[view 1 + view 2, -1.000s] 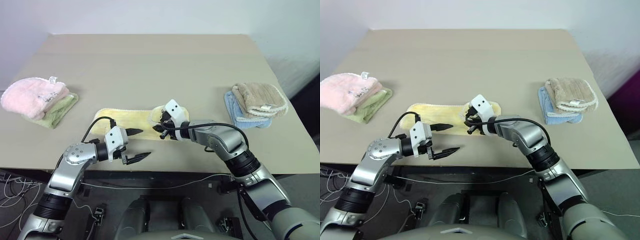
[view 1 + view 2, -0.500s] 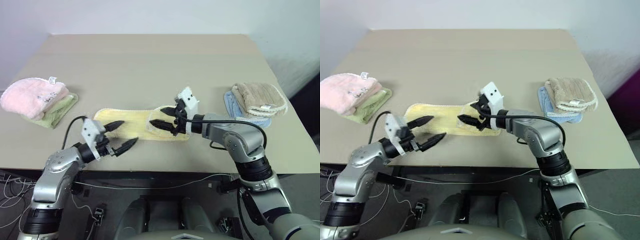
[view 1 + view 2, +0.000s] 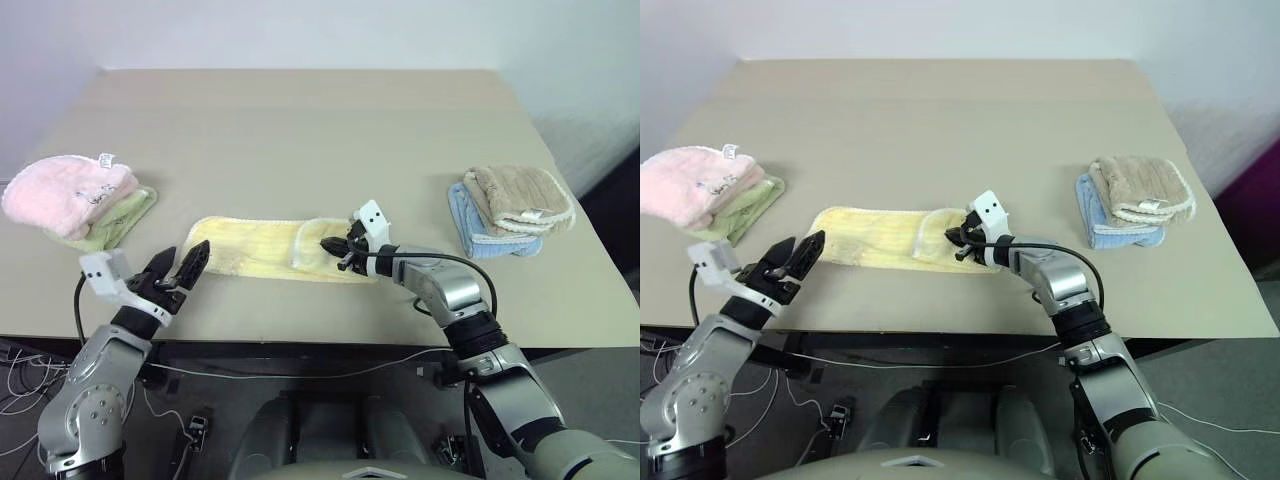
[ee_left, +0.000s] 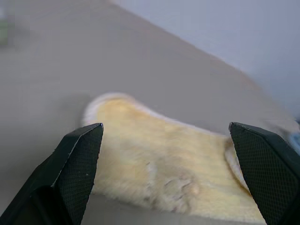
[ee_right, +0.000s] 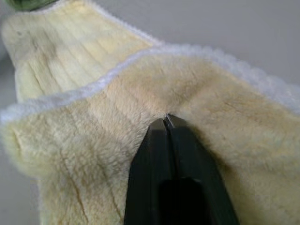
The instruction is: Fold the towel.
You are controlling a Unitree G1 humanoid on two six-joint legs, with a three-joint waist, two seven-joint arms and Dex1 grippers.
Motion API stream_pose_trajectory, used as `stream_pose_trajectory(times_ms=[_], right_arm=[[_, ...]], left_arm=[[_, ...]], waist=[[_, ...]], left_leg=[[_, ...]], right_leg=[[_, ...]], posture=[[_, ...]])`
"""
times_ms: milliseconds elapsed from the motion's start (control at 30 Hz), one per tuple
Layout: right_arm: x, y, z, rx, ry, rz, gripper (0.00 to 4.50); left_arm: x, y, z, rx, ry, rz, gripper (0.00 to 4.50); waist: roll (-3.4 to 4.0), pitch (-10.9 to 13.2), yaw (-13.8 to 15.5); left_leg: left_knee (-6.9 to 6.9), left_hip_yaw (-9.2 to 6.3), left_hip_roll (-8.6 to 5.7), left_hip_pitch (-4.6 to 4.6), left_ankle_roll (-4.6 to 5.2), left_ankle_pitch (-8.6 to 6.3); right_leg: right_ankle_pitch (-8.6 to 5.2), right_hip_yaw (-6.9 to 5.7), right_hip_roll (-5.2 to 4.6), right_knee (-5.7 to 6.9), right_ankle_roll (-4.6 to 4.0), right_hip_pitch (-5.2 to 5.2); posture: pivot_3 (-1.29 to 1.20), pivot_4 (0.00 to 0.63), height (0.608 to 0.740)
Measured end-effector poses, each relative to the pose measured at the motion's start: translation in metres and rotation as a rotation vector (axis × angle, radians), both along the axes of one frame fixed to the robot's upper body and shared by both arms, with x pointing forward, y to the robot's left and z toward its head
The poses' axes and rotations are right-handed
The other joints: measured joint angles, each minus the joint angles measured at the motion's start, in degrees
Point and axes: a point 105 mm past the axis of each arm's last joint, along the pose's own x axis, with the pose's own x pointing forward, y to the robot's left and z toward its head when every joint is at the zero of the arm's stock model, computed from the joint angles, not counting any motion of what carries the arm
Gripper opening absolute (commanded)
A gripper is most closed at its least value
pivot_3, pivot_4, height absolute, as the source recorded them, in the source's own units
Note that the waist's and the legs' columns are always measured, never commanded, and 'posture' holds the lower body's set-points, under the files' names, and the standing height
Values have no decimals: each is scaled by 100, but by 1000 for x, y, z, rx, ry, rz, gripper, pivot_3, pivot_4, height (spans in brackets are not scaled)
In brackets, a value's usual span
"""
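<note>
Two hands: right hand (image 5: pixel 167 123) pinched shut on towel (image 3: pixel 250 246), left hand (image 3: pixel 180 268) wide open, empty.

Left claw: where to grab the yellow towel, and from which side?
Take the rounded free end of the towel, nearest the left claw. It lies flat and single-layer; the other end is already folded over under the shut right claw. Come in low from the table's front edge, probably pinching the whitish edging.

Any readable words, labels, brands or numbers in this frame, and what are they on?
None can be read.
Pink towel: dark printed marks and a small white tag, both too small to read.
Beige towel: small white label, too small to read.
Yellow towel: no print visible.
</note>
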Motion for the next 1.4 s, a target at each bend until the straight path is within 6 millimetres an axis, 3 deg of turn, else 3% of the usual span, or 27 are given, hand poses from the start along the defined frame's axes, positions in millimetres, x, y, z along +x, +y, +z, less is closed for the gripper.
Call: stream_pose_trajectory(times_ms=[267, 467, 700, 1133, 1233, 1400], right_arm=[[-11, -3, 6, -11, -104, 81, 80], [-20, -9, 55, 63, -237, 143, 80], [-15, -14, 80, 99, -286, 116, 80], [-15, -24, 102, 134, -349, 54, 80], [-16, -26, 102, 137, -354, 37, 37], [-17, -30, 98, 131, -341, 14, 37]], left_arm=[[-21, -5, -21, -83, 131, 95, 4500], [-23, -8, -30, -211, 180, 153, 4500], [-1, -15, -17, -392, 148, 136, 4500], [41, -16, -22, -478, 229, 118, 4500], [47, -15, -24, -470, 245, 111, 3944], [51, -13, -31, -461, 274, 114, 2251]], waist=[[-9, -6, 19], [-8, -4, 27], [-8, -4, 35], [4, -11, 75], [14, -17, 94], [14, -17, 123]], left_leg=[[-2, -3, -1, 10, -1, -1], [-1, -6, -2, 4, -1, -1], [0, -6, -6, 3, -2, 0], [2, -20, -24, 11, -7, 4], [2, -21, -25, 17, -8, 5], [2, -20, -26, 16, -8, 4]], right_leg=[[-1, -1, -2, -7, -1, 16], [-1, -2, -2, -7, -2, 10], [-1, -4, -3, -8, -2, 10], [0, -12, -5, -5, -1, 25], [0, -13, -5, -5, -1, 31], [0, -12, -7, -6, -1, 30]], posture=[[0, 150, 740], [0, 150, 740], [0, 150, 740], [0, 150, 740], [0, 150, 740], [0, 150, 740]])
